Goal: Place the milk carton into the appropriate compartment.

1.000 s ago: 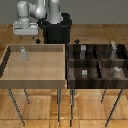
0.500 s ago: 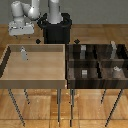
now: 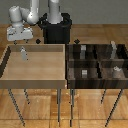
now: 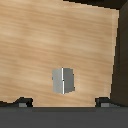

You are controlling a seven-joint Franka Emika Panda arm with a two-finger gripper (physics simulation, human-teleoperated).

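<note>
The milk carton (image 3: pixel 22 52) stands upright in the light wooden tray (image 3: pixel 10 80), near that tray's far wall and well apart from the dark compartment bin (image 3: pixel 98 62). The claw (image 3: pixel 20 37) hangs directly above the carton, not touching it. In the wrist view the carton (image 4: pixel 63 81) sits between the two fingertips (image 4: pixel 22 102), which stand wide apart with nothing held.

The step in hand looks like the descent to grasp. Done well, it means dropping straight down, keeping the carton centred between the fingers (it is narrow and would tip easily), and closing on its flat sides below the peaked top before lifting.
</note>
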